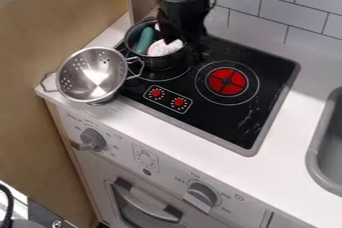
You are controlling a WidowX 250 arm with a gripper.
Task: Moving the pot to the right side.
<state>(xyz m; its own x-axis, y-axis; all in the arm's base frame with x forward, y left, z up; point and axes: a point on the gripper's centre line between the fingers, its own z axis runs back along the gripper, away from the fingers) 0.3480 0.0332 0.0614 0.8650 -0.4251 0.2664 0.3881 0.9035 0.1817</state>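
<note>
Black pot (158,62) on the stove's (212,125) far left part, the claw (183,40) at its right rim; whether that claw is spread or pinching, I can't tell. Inside lie a green piece (145,40) and a white one (165,48). A poor hold on one side could tip the pot and spill both. The steel colander (91,79) sits close on the near left, its handle beside the pot, so a swing that way might snag it before the pot goes right.
</note>
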